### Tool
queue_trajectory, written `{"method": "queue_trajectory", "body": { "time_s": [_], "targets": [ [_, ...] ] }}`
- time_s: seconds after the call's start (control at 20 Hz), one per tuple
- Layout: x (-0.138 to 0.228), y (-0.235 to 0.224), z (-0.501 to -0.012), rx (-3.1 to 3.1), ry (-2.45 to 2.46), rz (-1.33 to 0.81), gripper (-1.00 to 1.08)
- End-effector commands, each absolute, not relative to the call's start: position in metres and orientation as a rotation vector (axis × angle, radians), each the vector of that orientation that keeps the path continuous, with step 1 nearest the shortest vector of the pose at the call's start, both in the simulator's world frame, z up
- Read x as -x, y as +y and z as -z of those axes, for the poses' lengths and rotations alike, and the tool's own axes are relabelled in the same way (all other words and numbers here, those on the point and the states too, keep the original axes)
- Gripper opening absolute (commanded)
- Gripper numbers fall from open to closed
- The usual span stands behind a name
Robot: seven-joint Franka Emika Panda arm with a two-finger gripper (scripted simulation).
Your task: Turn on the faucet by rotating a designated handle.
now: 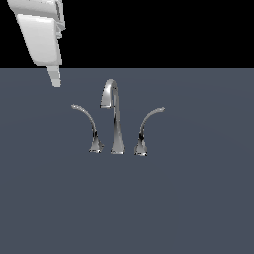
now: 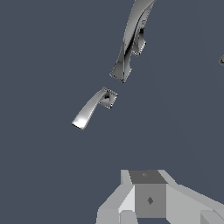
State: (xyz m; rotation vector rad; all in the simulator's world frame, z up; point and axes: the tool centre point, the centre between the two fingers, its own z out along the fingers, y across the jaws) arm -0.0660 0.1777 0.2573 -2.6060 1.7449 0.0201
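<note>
The chrome faucet's tall gooseneck spout [image 1: 115, 116] stands in the middle of the dark grey surface. The handle [image 1: 88, 121] rises from a flared base on the exterior view's left of the spout, its tip arcing leftward. In the wrist view the handle [image 2: 91, 109] is seen from above, with the spout [image 2: 131, 43] beyond it. My gripper [image 1: 54, 79] hangs high at the exterior view's upper left, above and left of the handle's tip and clear of it. Its fingers look pressed together with nothing between them. The wrist view shows the gripper [image 2: 150, 202] at the picture's edge.
A mirror-image lever [image 1: 147, 128] arcing rightward stands on the exterior view's right of the spout; only a sliver of this lever [image 2: 222, 60] shows in the wrist view. The flat dark grey surface [image 1: 188, 198] spreads all around the faucet.
</note>
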Motion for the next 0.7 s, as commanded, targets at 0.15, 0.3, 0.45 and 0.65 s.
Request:
{"method": "queue_trajectory", "body": {
  "time_s": [0.15, 0.3, 0.45, 0.65],
  "targets": [
    [0.043, 0.178, -0.240, 2.516, 1.873, -0.016, -1.00],
    [0.030, 0.177, -0.229, 2.462, 1.945, -0.013, -1.00],
    [0.017, 0.175, -0.219, 2.403, 2.020, -0.010, -1.00],
    [-0.002, 0.171, -0.204, 2.317, 2.120, -0.006, -1.00]
  ]
}}
